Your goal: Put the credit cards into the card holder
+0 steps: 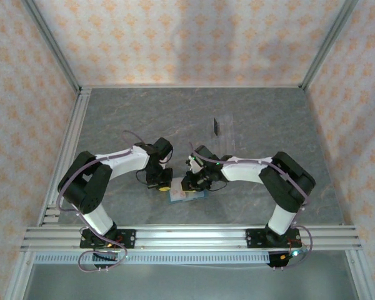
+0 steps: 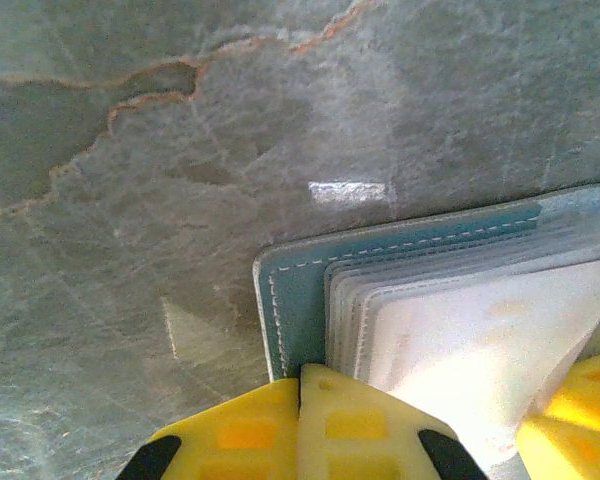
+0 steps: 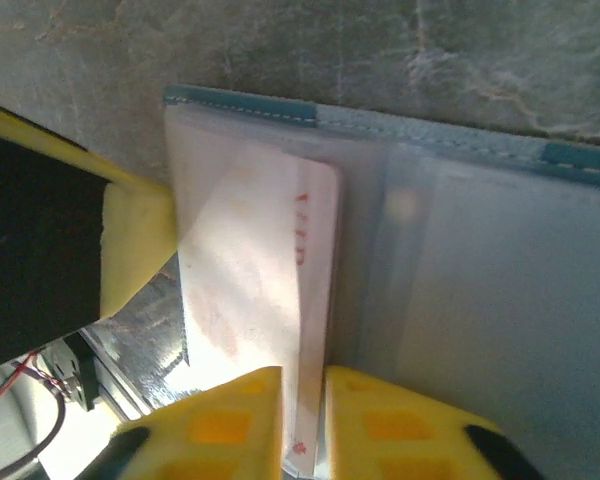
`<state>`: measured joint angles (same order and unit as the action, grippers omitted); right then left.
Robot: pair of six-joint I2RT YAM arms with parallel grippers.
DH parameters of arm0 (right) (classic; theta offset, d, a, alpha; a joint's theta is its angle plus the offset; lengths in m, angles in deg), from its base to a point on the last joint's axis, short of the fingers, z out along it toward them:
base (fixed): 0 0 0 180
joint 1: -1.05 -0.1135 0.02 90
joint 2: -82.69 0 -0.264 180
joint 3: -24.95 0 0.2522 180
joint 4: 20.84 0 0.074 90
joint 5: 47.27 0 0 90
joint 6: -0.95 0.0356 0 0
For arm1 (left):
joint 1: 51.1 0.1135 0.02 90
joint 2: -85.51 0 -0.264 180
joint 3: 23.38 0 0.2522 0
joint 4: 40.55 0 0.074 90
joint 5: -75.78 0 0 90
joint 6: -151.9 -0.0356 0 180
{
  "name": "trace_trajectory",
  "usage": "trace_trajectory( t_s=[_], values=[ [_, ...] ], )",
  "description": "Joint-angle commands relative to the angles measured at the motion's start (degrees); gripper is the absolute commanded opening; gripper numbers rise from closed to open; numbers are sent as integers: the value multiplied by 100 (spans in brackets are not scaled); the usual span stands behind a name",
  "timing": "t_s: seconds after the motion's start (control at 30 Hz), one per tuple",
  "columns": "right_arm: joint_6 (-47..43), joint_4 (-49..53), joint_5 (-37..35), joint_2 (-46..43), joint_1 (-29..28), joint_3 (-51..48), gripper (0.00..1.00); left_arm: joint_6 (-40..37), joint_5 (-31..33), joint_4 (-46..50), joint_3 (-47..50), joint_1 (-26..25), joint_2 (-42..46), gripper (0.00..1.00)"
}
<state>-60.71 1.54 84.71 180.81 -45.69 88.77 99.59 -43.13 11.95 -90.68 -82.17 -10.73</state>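
The teal card holder [image 1: 186, 195] lies open on the table between both grippers, its clear pockets [image 2: 430, 290] fanned out over the stitched cover [image 2: 290, 300]. My left gripper [image 2: 300, 372] is shut, its yellow tips resting on the holder's left edge; I cannot tell whether they pinch the cover. A pale pinkish credit card [image 3: 260, 260] with red markings lies in the holder [image 3: 480, 300], partly inside a pocket. My right gripper [image 3: 302, 372] straddles the card's near end, fingers slightly apart. A dark card [image 1: 217, 126] stands further back.
A clear slotted stand [image 1: 224, 130] holds the dark card at the table's middle back. The grippers [image 1: 164, 185] [image 1: 189, 184] sit nearly tip to tip near the front edge. Aluminium rails [image 1: 187, 237] run along the front and left.
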Motion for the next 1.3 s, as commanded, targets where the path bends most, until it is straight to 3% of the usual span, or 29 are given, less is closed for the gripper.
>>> trace_trajectory(
  t_s=[0.0,0.13,0.2,0.43,0.6,1.27],
  values=[
    [-114,458,-315,-499,-20,242,28,18,104,-20,176,-47,62,0],
    [-291,1074,-603,-760,-2,463,40,1,113,-16,205,-42,78,0],
    [-432,1387,-730,-804,7,603,41,-3,104,-20,206,-45,63,0],
    [-1097,2582,-1778,-613,15,1403,30,-8,105,-7,212,-45,80,0],
    [-1438,3137,-2415,-182,7,1808,29,19,104,-7,214,-43,108,0],
    [-1450,2824,-2930,631,-175,1590,33,124,128,-16,229,-52,140,0]
  ],
)
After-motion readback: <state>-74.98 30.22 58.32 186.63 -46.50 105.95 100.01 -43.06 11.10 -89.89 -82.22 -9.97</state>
